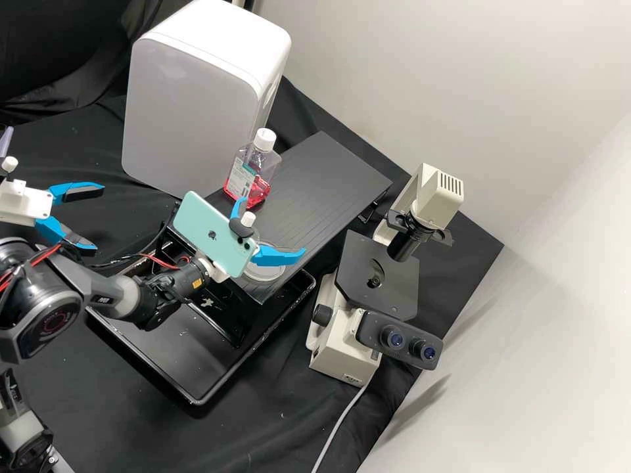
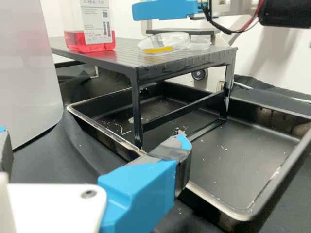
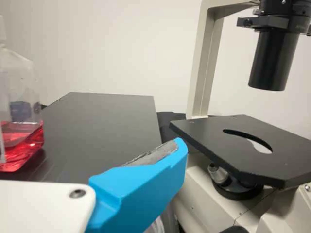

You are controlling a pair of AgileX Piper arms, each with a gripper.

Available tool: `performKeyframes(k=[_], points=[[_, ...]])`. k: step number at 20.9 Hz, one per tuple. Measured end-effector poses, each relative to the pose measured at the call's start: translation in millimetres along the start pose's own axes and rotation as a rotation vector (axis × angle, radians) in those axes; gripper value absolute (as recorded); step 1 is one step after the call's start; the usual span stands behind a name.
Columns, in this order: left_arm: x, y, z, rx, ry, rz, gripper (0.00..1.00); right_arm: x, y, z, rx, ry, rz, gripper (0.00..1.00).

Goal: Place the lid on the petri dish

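Observation:
A clear petri dish with a yellow mark sits on the near corner of the black rack. Touching it is a second flat clear piece; I cannot tell which one is the lid. My right gripper hangs open just above the dish, one blue finger over it, holding nothing. My left gripper stands open at the far left of the bench, well away from the rack and level with the black tray.
A flask of red liquid stands on the rack behind the dish. A white box sits at the back left. The microscope with its black stage stands right of the rack. The rack stands in the black tray.

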Motion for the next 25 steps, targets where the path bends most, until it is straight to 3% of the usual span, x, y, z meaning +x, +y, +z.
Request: performKeyframes(k=[2, 6, 7, 13, 21, 25], points=[[1.0, -1.6, 2.4, 0.002, -0.010, -0.007, 1.00, -6.1, -2.1, -6.1, -0.001, 0.023, -0.006, 1.00], [1.8, -4.3, 6.1, 0.005, -0.027, -0.019, 1.00, -17.0, -8.1, -17.5, -0.033, 0.085, -0.005, 1.00], [2.0, -4.1, 6.2, 0.005, -0.027, -0.018, 1.00, -20.0, -11.0, -17.9, -0.047, 0.087, -0.016, 1.00], [2.5, -6.1, 6.1, 0.005, -0.026, -0.026, 1.00, -39.1, -18.1, -14.0, -0.048, 0.073, -0.052, 1.00], [4.1, -8.1, 8.0, 0.007, -0.035, -0.035, 1.00, -67.2, -25.4, -3.9, -0.072, 0.057, -0.066, 1.00], [4.1, -8.2, 8.4, 0.007, -0.036, -0.035, 1.00, -68.9, -23.4, -4.7, -0.068, 0.063, -0.050, 1.00]])
